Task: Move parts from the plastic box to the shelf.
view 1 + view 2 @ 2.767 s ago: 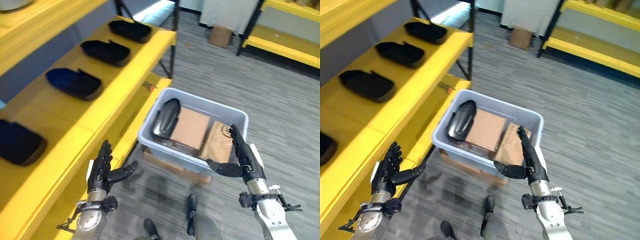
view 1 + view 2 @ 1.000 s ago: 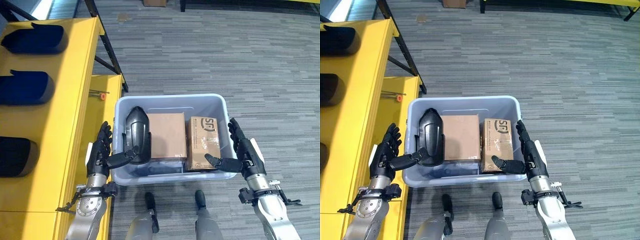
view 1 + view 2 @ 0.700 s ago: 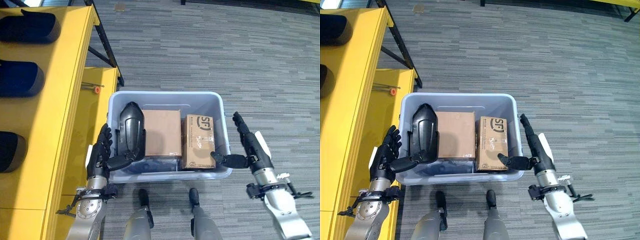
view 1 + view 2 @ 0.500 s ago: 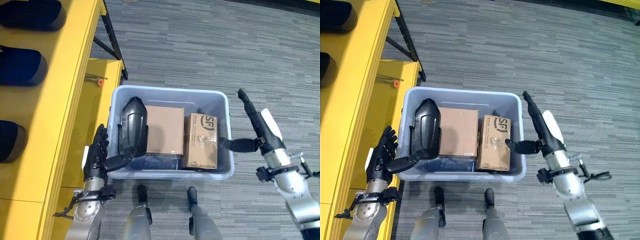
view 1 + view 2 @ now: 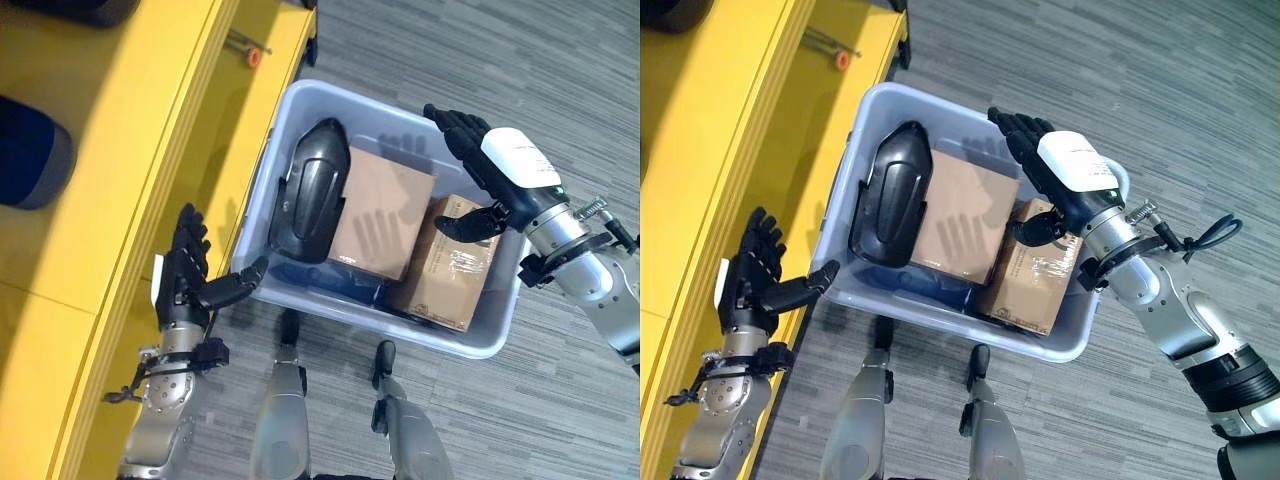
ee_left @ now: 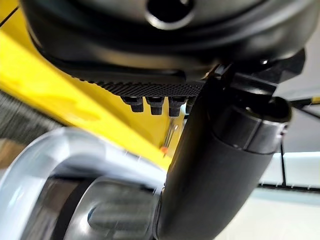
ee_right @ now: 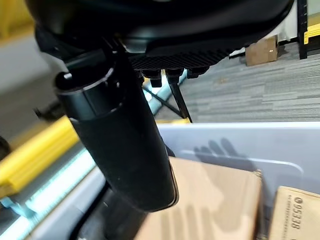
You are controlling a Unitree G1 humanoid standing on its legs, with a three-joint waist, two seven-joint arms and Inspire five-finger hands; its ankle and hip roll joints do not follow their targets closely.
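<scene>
A grey-blue plastic box (image 5: 482, 341) stands on the floor beside the yellow shelf (image 5: 120, 130). In it a black moulded part (image 5: 310, 195) lies at the left, next to a large cardboard box (image 5: 380, 213) and a smaller taped one (image 5: 450, 265). My right hand (image 5: 500, 175) hovers open over the box's right side, fingers spread above the cartons, holding nothing. My left hand (image 5: 185, 280) is open outside the box's left wall, its thumb reaching towards the rim. In the right wrist view the large cardboard box (image 7: 215, 200) lies past my thumb (image 7: 125, 145).
Another black part (image 5: 30, 150) rests on the shelf's upper board. A small orange-tipped tool (image 5: 248, 52) lies on the lower shelf board near the box's far corner. Grey striped carpet (image 5: 500, 60) stretches to the right and beyond the box.
The camera has shifted and swung. My right hand has moved inward and down from outside the box's right wall to over the cartons inside. My left hand stays by the left wall.
</scene>
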